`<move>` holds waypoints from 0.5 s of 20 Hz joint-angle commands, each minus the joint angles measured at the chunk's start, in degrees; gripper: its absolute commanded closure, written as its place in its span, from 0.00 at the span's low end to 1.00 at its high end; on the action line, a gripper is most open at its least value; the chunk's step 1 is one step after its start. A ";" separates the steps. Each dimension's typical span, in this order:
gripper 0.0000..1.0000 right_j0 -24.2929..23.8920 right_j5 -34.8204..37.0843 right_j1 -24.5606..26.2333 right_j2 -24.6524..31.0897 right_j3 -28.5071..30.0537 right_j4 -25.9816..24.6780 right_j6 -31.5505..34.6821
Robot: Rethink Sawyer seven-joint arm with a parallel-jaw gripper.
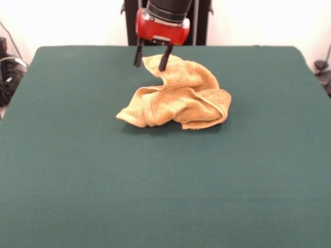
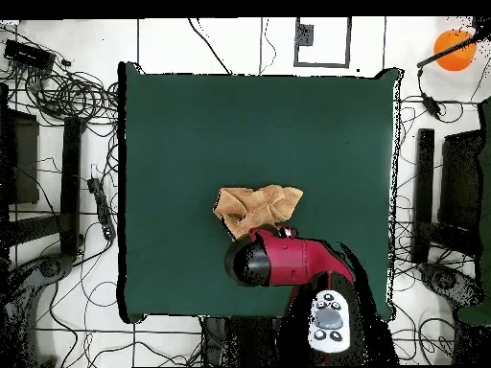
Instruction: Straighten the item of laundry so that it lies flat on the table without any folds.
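Note:
The golden-orange towel [image 1: 178,95] lies crumpled in a bunched heap on the far middle of the dark green table [image 1: 77,165]. Its folds overlap, and one hemmed edge curls up at the right. My gripper [image 1: 152,63] hangs from the red arm head [image 1: 162,28] at the towel's far left corner. Its two black fingers [image 1: 138,56] are apart, with the raised towel corner between them. In the overhead view the towel [image 2: 251,207] shows just above the red arm head [image 2: 278,261], which hides the fingers and part of the cloth.
The green table [image 2: 192,125] spreads wide on all sides of the towel. The black pedestal [image 1: 201,20] stands behind the far edge. Cables and stands [image 2: 67,144] lie on the floor around the table, and an orange ball [image 2: 453,48] sits off one corner.

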 commanded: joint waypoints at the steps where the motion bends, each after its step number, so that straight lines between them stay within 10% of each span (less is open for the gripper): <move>1: 0.00 -11.23 -2.29 -4.31 12.05 7.33 0.30 2.25; 10: 0.00 -12.17 -2.84 -4.75 12.97 7.38 -2.15 3.54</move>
